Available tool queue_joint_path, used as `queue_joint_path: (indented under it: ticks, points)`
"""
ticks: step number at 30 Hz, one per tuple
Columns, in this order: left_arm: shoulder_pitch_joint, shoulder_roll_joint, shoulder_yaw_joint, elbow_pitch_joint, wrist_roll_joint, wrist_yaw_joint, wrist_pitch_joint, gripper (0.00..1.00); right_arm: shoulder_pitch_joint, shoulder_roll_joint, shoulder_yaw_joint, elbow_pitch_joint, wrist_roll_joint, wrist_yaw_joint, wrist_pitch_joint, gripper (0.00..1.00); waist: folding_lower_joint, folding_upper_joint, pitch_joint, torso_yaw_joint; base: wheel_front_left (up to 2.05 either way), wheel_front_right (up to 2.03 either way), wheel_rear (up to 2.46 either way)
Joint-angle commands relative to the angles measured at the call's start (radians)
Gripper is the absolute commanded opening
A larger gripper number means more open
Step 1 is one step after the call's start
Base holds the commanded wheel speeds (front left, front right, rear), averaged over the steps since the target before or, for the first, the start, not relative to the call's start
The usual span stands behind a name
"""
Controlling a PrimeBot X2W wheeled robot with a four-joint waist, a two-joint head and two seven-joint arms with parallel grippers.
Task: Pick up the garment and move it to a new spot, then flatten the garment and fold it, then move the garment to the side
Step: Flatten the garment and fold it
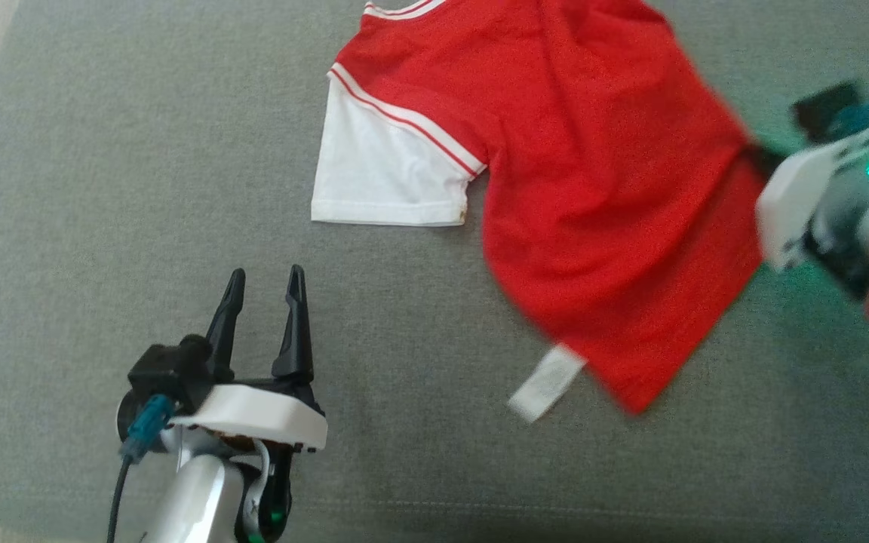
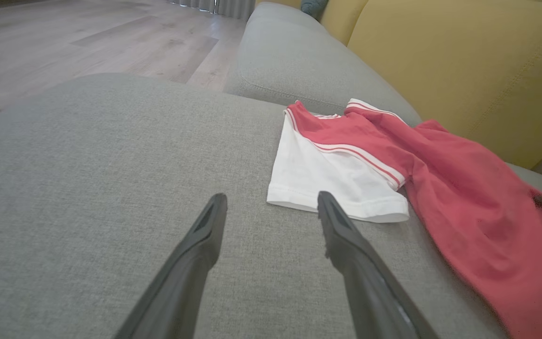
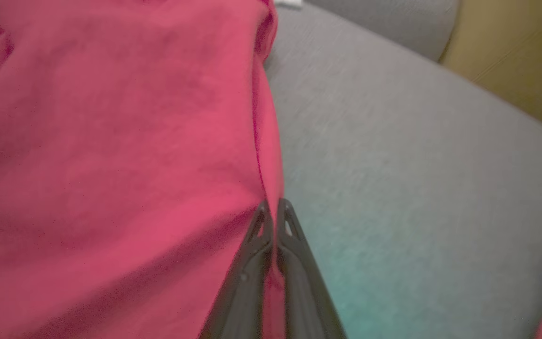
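Right gripper [image 3: 274,209]: the fingers are pressed together on the side edge of the garment [image 1: 593,188], and a thin fold of red cloth runs up between them.
Why that grip: I judge that pinching an edge rather than the middle lets the whole shirt trail behind one held point when it is lifted or dragged.
Left gripper [image 1: 265,283]: the fingers stand apart with nothing between them, low over bare cushion. It sits short of the white sleeve [image 1: 382,173] and does not touch it.
Why it waits there: this is probably a ready position, near the free side of the shirt for a second hold.
Garment position: it lies on the grey seat cushion [image 1: 102,226]. The red body slants toward the robot's right, the sleeve is laid out flat to the left, and the striped neckline is at the far edge.
Care label [image 1: 548,381]: it sticks out past the lower hem onto the cushion.
Lie of the cloth: mostly spread out, though the body is skewed and rumpled near the held edge.
Surroundings: the yellow backrest [image 2: 464,70] stands behind the seat, with the wooden floor [image 2: 64,37] beyond.
Stage, as judged: the first pick-up is under way, while flattening and folding are not yet done.
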Motion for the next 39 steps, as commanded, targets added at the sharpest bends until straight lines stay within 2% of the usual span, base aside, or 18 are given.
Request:
queue_joint_path:
  ticks: [1, 13, 14, 16, 17, 25, 28, 31, 34, 39]
  points:
    - [-0.036, 0.004, 0.03, -0.035, 0.003, -0.002, -0.012, 1.0, -0.062, -0.031, -0.031, 0.016, -0.028, 0.007, -0.029, 0.0, 0.0, 0.0, 0.01, 0.012, 0.0, 0.0, 0.0]
    - [-0.061, 0.004, 0.004, -0.035, -0.001, -0.004, -0.012, 1.0, -0.271, -0.021, -0.127, 0.318, -0.278, 0.007, -0.15, 0.0, 0.0, 0.0, 0.048, 0.093, 0.0, 0.0, 0.0]
    - [-0.061, 0.004, 0.002, -0.035, -0.002, -0.004, -0.012, 1.0, -0.276, -0.017, -0.121, 0.326, -0.296, 0.007, -0.163, 0.08, 0.0, 0.0, 0.049, 0.097, 0.0, 0.0, 0.0]
    - [-0.062, 0.004, -0.001, -0.033, -0.003, -0.004, -0.012, 1.0, -0.286, -0.011, -0.12, 0.336, -0.316, 0.007, -0.201, 0.58, 0.0, 0.0, 0.049, 0.102, 0.0, 0.0, 0.0]
    - [-0.063, 0.004, -0.002, -0.032, -0.003, -0.002, -0.012, 1.0, -0.291, -0.009, -0.128, 0.343, -0.321, 0.007, -0.219, 1.0, 0.0, 0.0, 0.048, 0.102, 0.0, 0.0, 0.0]
    - [-0.059, 0.004, -0.001, -0.027, 0.001, -0.004, -0.012, 1.0, -0.286, 0.049, -0.19, 0.385, -0.333, 0.007, -0.307, 1.0, 0.0, 0.0, 0.008, 0.052, 0.0, 0.0, 0.0]
    - [-0.055, 0.004, 0.013, -0.017, 0.006, -0.006, -0.012, 1.0, -0.267, 0.107, -0.257, 0.39, -0.312, 0.007, -0.405, 1.0, 0.0, 0.0, -0.046, -0.001, 0.0, 0.0, 0.0]
    - [-0.052, 0.004, 0.03, -0.011, 0.009, -0.003, -0.012, 1.0, -0.235, 0.15, -0.299, 0.372, -0.302, 0.007, -0.45, 1.0, 0.0, 0.0, -0.087, -0.043, 0.0, 0.0, 0.0]
    - [-0.039, 0.004, 0.054, -0.005, 0.005, 0.005, -0.012, 1.0, -0.174, 0.198, -0.352, 0.312, -0.291, 0.007, -0.464, 1.0, 0.0, 0.0, -0.128, -0.088, 0.0, 0.0, 0.0]
    - [0.0, 0.004, 0.069, -0.002, -0.008, 0.012, -0.012, 1.0, 0.007, 0.247, -0.474, 0.092, -0.314, 0.007, -0.465, 1.0, 0.0, 0.0, -0.185, -0.138, 0.0, 0.0, 0.0]
